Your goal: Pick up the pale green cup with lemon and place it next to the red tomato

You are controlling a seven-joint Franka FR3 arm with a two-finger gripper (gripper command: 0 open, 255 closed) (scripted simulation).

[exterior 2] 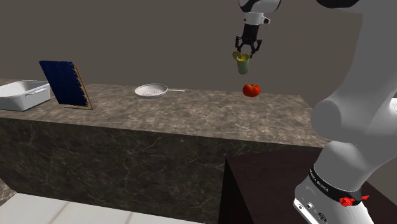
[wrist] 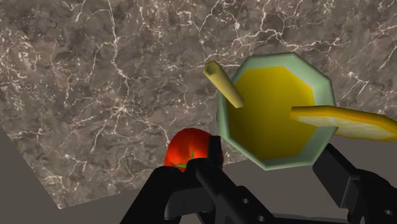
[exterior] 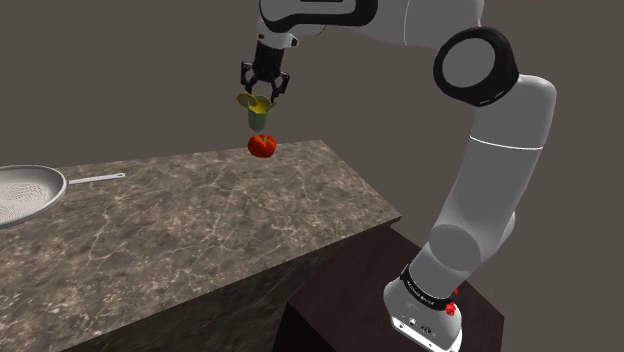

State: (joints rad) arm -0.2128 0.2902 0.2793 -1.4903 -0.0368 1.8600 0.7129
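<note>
A pale green cup (exterior: 259, 116) (exterior 2: 242, 65) (wrist: 275, 111) of yellow drink, with a lemon slice (wrist: 343, 122) on its rim and a straw (wrist: 223, 84), hangs in the air above the marble counter. My gripper (exterior: 264, 92) (exterior 2: 248, 52) (wrist: 273, 167) is shut on the cup, clasping it from above. The red tomato (exterior: 263, 146) (exterior 2: 251, 90) (wrist: 189, 147) rests on the counter near its far corner, just below and beside the lifted cup.
A white frying pan (exterior: 28, 192) (exterior 2: 151, 91) lies farther along the counter (exterior: 200, 230). A blue rack (exterior 2: 65, 83) and a white tray (exterior 2: 22, 95) stand at the second exterior view's left. The counter's edge runs close behind the tomato.
</note>
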